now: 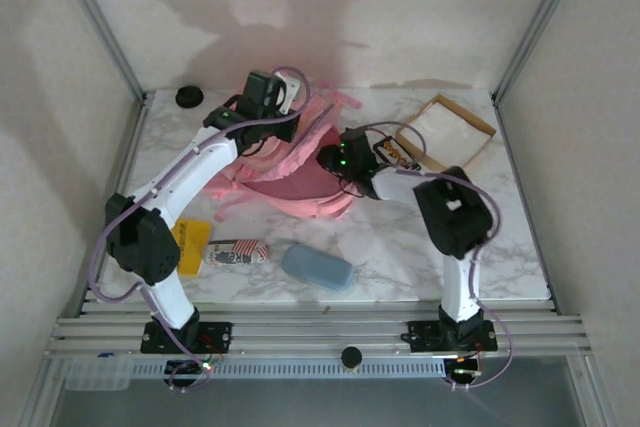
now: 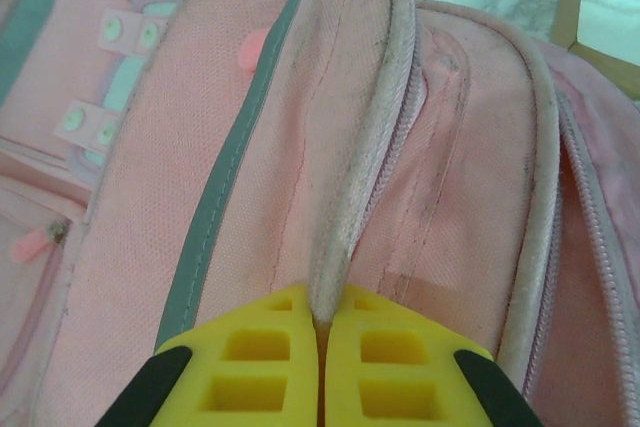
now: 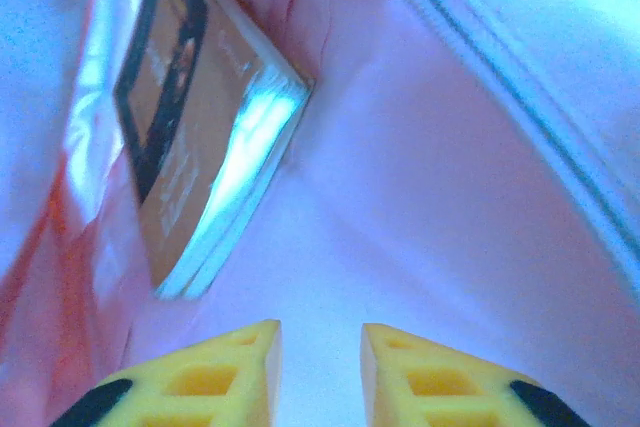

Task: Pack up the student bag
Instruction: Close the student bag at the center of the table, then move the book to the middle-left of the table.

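my left fingers [image 2: 288,359] are pinched shut on the student bag [image 2: 300,147] rim, propping its mouth. right fingers [image 3: 240,367] are narrowly apart and empty, inside the bag w/ a flat shiny pack [image 3: 200,147] ahead-left. imo best: hold rim high, back right out straight w/o snagging lining.

The left arm [image 1: 195,169] stretched forward, and the left gripper [image 2: 320,312] was pinched tight on the bag [image 2: 345,197] rim. The right arm [image 1: 455,212] bent toward the left, and the right gripper [image 3: 320,342] had its jaws slightly apart.
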